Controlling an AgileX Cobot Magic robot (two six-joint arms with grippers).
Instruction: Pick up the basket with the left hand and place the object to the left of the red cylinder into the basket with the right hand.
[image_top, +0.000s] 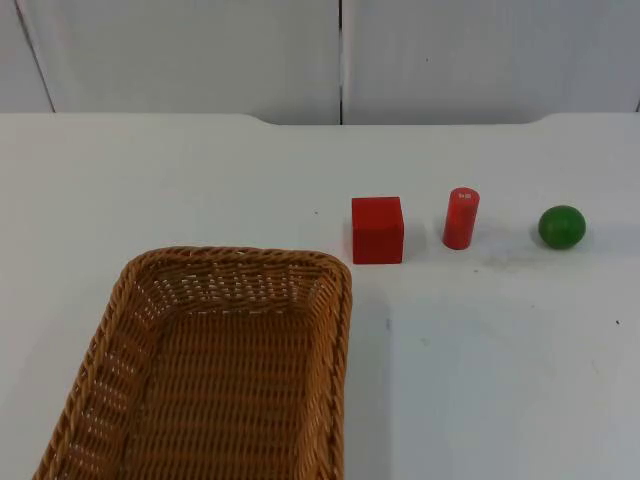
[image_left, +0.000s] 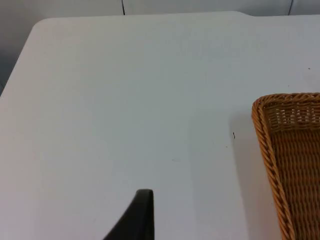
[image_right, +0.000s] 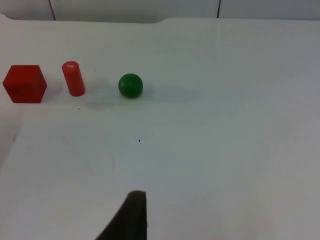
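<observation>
Three objects lined up ahead of the right gripper (image_right: 131, 220), red cube (image_top: 377, 230) beside red cylinder (image_top: 460, 218), green ball (image_top: 561, 227) beyond, wicker basket (image_top: 330, 300) near the left gripper (image_left: 137, 220), nothing held, finger opening cannot be told.

basket (image_top: 215, 370) cut off at frame edge
</observation>
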